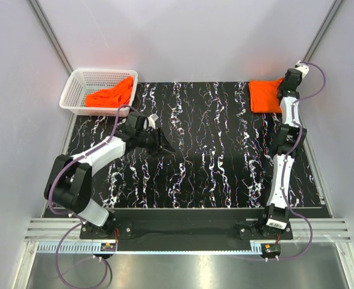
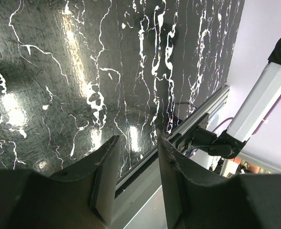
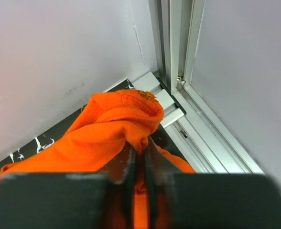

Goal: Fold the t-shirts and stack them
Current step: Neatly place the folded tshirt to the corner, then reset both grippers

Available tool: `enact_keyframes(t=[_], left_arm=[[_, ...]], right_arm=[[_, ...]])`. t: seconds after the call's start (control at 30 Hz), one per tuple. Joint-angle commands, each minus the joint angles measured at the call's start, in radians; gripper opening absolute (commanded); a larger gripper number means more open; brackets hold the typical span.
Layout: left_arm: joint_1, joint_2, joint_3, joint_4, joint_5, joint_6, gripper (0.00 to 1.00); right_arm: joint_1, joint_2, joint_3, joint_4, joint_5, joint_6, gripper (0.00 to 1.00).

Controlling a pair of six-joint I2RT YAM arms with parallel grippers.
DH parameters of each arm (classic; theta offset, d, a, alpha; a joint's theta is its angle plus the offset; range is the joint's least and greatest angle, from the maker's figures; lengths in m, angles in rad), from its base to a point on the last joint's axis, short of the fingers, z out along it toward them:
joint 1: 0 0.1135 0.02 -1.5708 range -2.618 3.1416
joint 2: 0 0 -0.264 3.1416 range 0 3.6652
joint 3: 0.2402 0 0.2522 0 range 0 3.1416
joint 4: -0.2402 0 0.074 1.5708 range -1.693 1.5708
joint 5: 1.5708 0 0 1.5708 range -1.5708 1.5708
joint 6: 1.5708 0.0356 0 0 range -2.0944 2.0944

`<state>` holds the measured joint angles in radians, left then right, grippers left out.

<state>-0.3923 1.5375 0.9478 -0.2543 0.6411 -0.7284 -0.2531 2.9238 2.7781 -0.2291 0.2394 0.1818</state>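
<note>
The right pincer (image 3: 139,151) pinches a raised fold of the bright orange cloth t-shirt (image 1: 265,96) lying at the black white-veined tabletop's (image 1: 225,156) far right corner; the left pincer (image 2: 136,141) hangs spread, empty.

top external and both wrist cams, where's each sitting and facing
top external: above and behind, looks down on table, left arm and right arm shown
left wrist: on left arm, looks across table toward right arm; left gripper open
right wrist: faces far right corner; right gripper shut on t-shirt
shared: top external and right wrist both show that t-shirt
</note>
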Motion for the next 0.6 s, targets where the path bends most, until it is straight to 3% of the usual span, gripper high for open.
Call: enact_keyframes(t=[0.0,0.03,0.07,0.2,0.4,0.57], left_arm=[[0.004,0.003,0.034,0.003,0.032,0.024,0.41],[0.006,0.0,0.031,0.004,0.034,0.023,0.41],[0.006,-0.002,0.026,0.004,0.034,0.023,0.41],[0.004,-0.025,0.003,0.003,0.023,0.02,0.41],[0.004,-0.105,-0.043,0.019,-0.02,-0.023,0.41],[0.004,-0.226,-0.159,0.124,-0.05,-0.144,0.45]], right_arm=[[-0.005,0.009,0.057,0.105,-0.049,-0.001,0.17],[-0.006,0.008,0.057,0.105,-0.058,-0.005,0.25],[-0.008,0.006,0.057,0.109,-0.061,-0.008,0.43],[-0.008,-0.034,0.066,0.103,-0.049,-0.022,0.67],[0.015,-0.222,0.043,-0.056,-0.06,0.033,0.76],[0.084,-0.454,-0.155,-0.32,-0.118,0.169,0.83]])
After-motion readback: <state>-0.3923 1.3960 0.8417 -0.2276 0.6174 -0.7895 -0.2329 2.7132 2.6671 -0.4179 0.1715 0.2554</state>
